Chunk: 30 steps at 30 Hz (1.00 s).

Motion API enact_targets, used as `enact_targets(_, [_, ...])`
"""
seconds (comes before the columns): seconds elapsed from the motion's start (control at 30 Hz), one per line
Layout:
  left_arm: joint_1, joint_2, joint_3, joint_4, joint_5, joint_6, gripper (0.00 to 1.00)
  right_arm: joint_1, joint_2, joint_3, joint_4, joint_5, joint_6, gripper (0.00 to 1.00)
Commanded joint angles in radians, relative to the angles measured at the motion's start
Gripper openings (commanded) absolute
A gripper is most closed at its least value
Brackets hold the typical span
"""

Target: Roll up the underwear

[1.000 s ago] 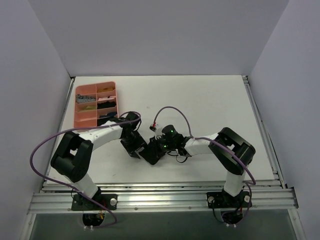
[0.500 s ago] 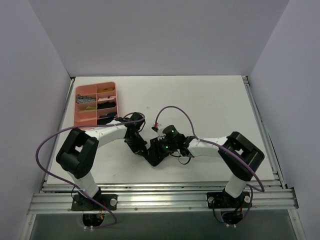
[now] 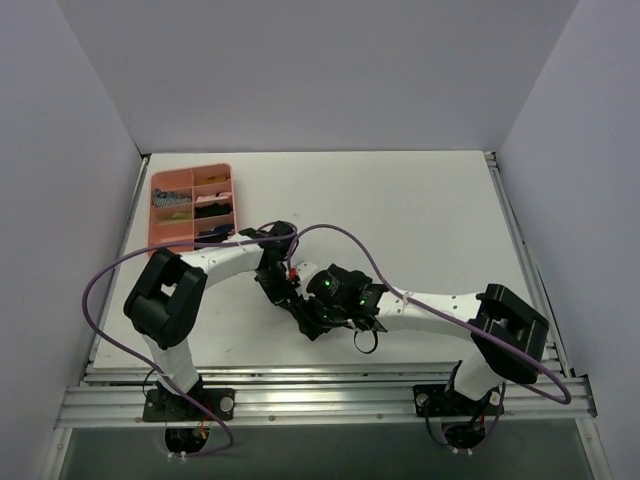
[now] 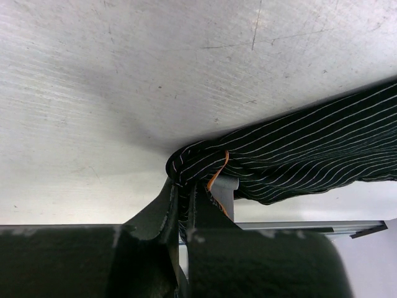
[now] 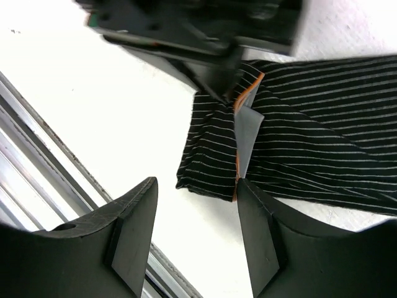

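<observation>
The underwear [image 4: 298,155] is black fabric with thin white stripes and an orange edge, lying partly folded on the white table. My left gripper [image 4: 185,194] is shut on a bunched corner of it, with fabric pinched between the jaws. In the right wrist view the underwear [image 5: 310,124] lies just beyond my right gripper [image 5: 195,186], which is open and holds nothing; its right finger touches the folded corner. The left gripper [image 5: 205,37] shows at the top, its tips on the cloth. From above, both grippers [image 3: 283,290] [image 3: 312,315] meet over the underwear, which is mostly hidden.
A pink divided tray [image 3: 153,225] with small items in its compartments stands at the far left of the table. A metal rail [image 3: 330,385] runs along the near edge, close to the underwear. The purple cable [image 3: 340,232] loops over the arms.
My left gripper has shut on the underwear's corner and shifted right. My right gripper has opened, and the right arm's elbow has swung out to the right.
</observation>
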Motion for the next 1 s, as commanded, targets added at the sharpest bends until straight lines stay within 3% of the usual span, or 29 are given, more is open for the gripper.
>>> enact_targets(0.0, [-0.011, 0.036, 0.023, -0.026, -0.065, 0.005, 0.02, 0.036, -0.027, 0.051, -0.066, 0.143, -0.060, 0.49])
enact_targets(0.3, [-0.009, 0.055, 0.050, -0.054, -0.065, 0.020, 0.02, 0.135, 0.060, 0.129, -0.112, 0.323, -0.150, 0.49])
enact_targets(0.97, [-0.011, 0.070, 0.072, -0.089, -0.068, 0.035, 0.02, 0.172, 0.167, 0.087, -0.004, 0.340, -0.158, 0.49])
